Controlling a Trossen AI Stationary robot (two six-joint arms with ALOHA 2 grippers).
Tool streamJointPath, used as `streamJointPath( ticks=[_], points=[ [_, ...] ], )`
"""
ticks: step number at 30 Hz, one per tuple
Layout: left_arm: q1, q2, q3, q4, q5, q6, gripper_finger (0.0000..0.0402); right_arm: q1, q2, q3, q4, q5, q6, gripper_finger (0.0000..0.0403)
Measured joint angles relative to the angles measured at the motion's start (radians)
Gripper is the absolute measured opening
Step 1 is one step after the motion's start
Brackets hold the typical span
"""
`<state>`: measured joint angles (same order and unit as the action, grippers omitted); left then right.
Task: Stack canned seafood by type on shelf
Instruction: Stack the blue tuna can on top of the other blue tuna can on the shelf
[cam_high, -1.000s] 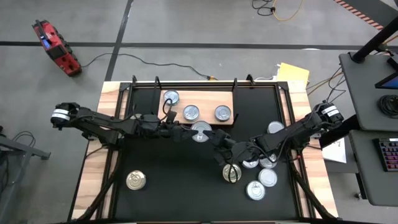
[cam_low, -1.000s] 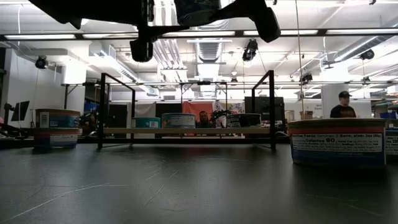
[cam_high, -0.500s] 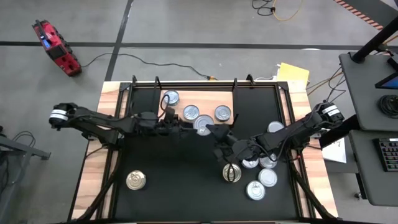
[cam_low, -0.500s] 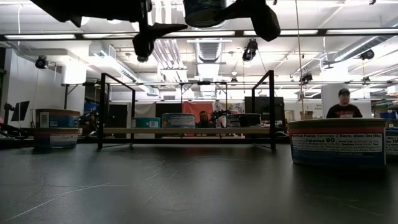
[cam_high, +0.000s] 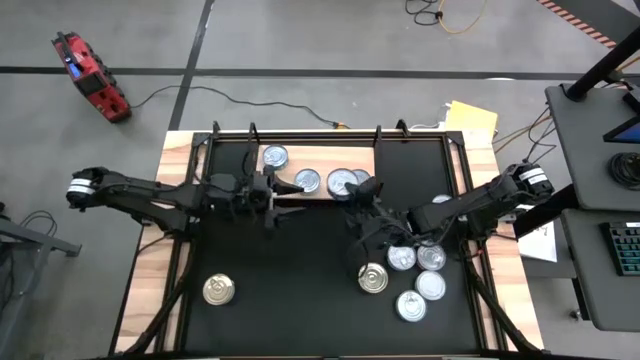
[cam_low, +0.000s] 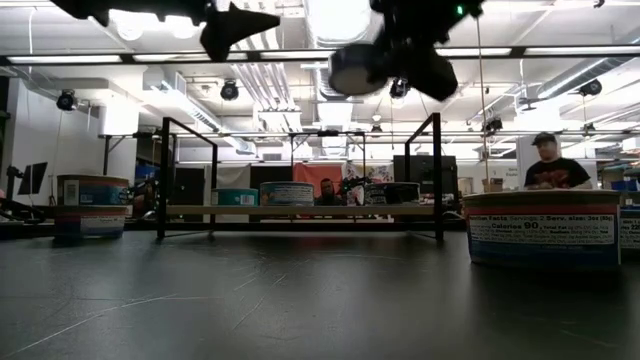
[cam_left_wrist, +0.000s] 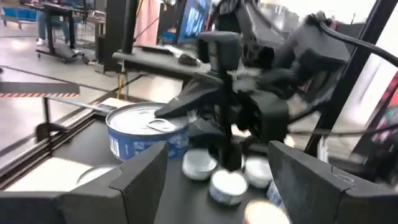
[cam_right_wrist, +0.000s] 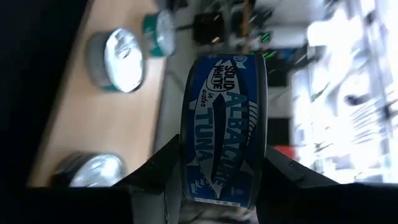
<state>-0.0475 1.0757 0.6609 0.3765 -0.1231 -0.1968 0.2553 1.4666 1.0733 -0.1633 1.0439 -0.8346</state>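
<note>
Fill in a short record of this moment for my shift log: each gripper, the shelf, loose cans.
left gripper: open, empty, at the light-brown wooden shelf board's front edge
right gripper: shut on a blue-labelled albacore tuna can, over the shelf's right end
on shelf: silver-topped round tins
loose on black table: silver-topped tins at right, two gold-topped tins

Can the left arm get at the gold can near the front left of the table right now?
Probably yes. The left gripper is open and empty, and the gold can stands alone on bare table.
</note>
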Motion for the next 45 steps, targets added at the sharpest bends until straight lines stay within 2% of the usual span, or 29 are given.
streamJointPath(
  ticks=[3,6,10,19,23,25,27,32,40,45],
  points=[
    [0.0,-0.037,0.0,-0.118,-0.037,0.05,0.026,-0.021,0.004,0.0,-0.124,-0.05,0.192,0.0135],
    [0.0,-0.067,0.0,-0.254,-0.143,0.058,0.026,-0.035,0.013,-0.001,-0.224,-0.088,0.346,0.0135],
    [0.0,-0.081,0.0,-0.346,-0.252,0.053,0.026,-0.047,0.026,-0.006,-0.26,-0.109,0.459,0.0134],
    [-0.002,-0.08,0.0,-0.346,-0.259,0.05,0.026,-0.088,0.041,0.03,-0.242,-0.128,0.697,0.0131],
    [-0.002,-0.08,0.0,-0.347,-0.26,0.05,0.026,-0.123,0.041,0.104,-0.306,-0.289,0.775,0.0131],
    [-0.002,-0.08,0.0,-0.348,-0.26,0.05,0.026,-0.147,0.043,0.148,-0.372,-0.394,0.832,0.0133],
    [-0.002,-0.08,0.0,-0.348,-0.26,0.05,0.026,-0.17,0.052,0.19,-0.463,-0.446,0.884,0.0134],
    [-0.002,-0.08,0.0,-0.348,-0.26,0.054,0.026,-0.194,0.101,0.292,-0.667,-0.439,0.946,0.0132],
    [-0.001,-0.079,-0.001,-0.349,-0.26,0.054,0.026,-0.197,0.208,0.391,-0.791,-0.442,0.935,0.0133],
    [-0.002,-0.079,-0.001,-0.349,-0.26,0.045,0.026,-0.197,0.239,0.397,-0.842,-0.434,0.939,0.0135]
  ],
)
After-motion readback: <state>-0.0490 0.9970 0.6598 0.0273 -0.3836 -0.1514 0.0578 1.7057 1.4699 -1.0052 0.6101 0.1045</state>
